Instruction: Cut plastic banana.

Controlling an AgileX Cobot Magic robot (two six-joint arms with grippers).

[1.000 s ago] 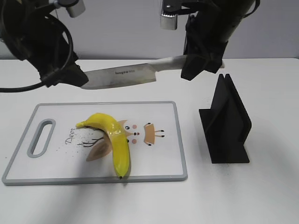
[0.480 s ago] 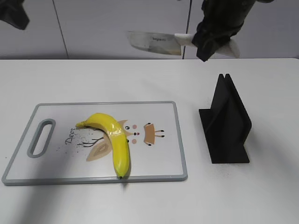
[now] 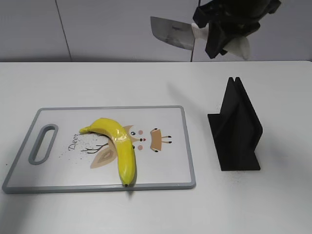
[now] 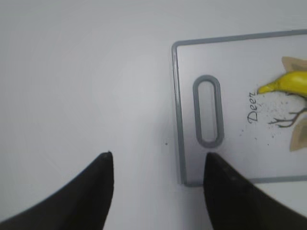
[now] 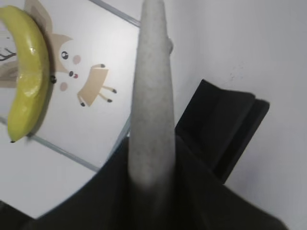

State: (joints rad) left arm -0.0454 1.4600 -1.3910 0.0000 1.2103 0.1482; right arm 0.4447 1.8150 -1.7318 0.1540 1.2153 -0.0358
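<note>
The plastic banana (image 3: 119, 144) lies on the white cutting board (image 3: 165, 170), curved, its dark tip near the front edge. It also shows in the right wrist view (image 5: 26, 72), and its stem end shows in the left wrist view (image 4: 288, 84). My right gripper (image 3: 219, 36) is shut on the pale handle of a knife (image 3: 170, 31), held high above the table at the back; the handle (image 5: 152, 96) runs between the jaws. My left gripper (image 4: 158, 160) is open and empty, above the bare table beside the board's handle end (image 4: 208, 117). It is out of the exterior view.
A black knife stand (image 3: 236, 129) stands on the table right of the board; it also shows in the right wrist view (image 5: 220, 124). The board has a grey rim and a deer picture. White tabletop lies all round.
The right gripper has lifted the knife up and to the right, away from above the board. The left arm has left the exterior view.
</note>
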